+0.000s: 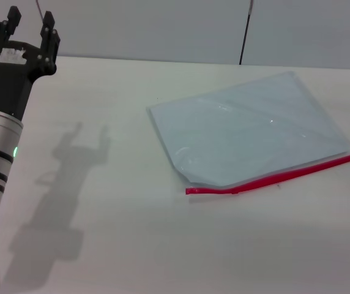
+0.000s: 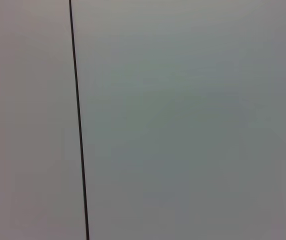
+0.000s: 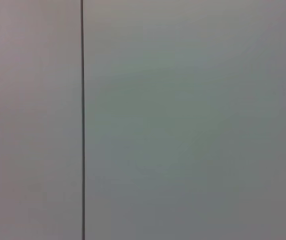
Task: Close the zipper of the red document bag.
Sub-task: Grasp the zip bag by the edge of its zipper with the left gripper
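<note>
Your left gripper (image 1: 30, 24) is raised at the table's (image 1: 101, 245) far left, fingers spread and empty. The bag (image 1: 248, 131) lies well off to its right, its zipper (image 1: 273, 177) running along the near edge (right arm unseen, probably nearer).

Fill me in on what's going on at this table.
Nothing is being handled yet. The red document bag lies flat on the table, its zipper along the near edge. The left gripper is raised at the far left, fingers open and pointing forward, well away from the bag. The right arm is out of view.
</note>
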Controlling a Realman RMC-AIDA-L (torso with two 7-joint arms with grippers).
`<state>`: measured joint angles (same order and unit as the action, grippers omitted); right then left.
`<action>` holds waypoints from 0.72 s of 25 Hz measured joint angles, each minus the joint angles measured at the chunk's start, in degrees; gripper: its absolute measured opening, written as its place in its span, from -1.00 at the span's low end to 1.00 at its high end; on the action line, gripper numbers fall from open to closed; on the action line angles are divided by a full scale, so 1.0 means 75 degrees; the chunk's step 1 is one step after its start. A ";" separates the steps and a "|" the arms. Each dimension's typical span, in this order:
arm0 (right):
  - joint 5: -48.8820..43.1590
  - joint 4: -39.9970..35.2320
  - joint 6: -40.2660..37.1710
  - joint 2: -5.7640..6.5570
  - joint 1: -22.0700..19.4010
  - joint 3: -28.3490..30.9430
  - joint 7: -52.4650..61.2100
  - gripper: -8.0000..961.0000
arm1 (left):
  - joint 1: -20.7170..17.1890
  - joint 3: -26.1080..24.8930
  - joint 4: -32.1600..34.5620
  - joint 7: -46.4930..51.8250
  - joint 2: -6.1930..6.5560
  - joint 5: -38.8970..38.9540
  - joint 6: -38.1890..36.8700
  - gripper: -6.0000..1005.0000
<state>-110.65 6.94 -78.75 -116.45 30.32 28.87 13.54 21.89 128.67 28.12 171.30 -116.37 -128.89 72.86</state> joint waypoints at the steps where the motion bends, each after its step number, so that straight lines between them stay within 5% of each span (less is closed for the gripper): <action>1: 0.0000 0.0000 0.0000 0.0000 0.0001 -0.0001 0.0000 0.48 | 0.0000 0.0000 0.0000 0.0000 0.0000 -0.0001 0.0000 0.09; 18: 0.0000 0.0000 -0.0001 0.0000 -0.0024 -0.0006 0.0000 0.48 | 0.0062 0.0128 0.0210 0.0020 0.0038 0.0011 -0.0657 0.09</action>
<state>-110.65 6.94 -78.75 -116.45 30.13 28.82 13.54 22.35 129.63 29.70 171.45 -116.08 -128.81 67.93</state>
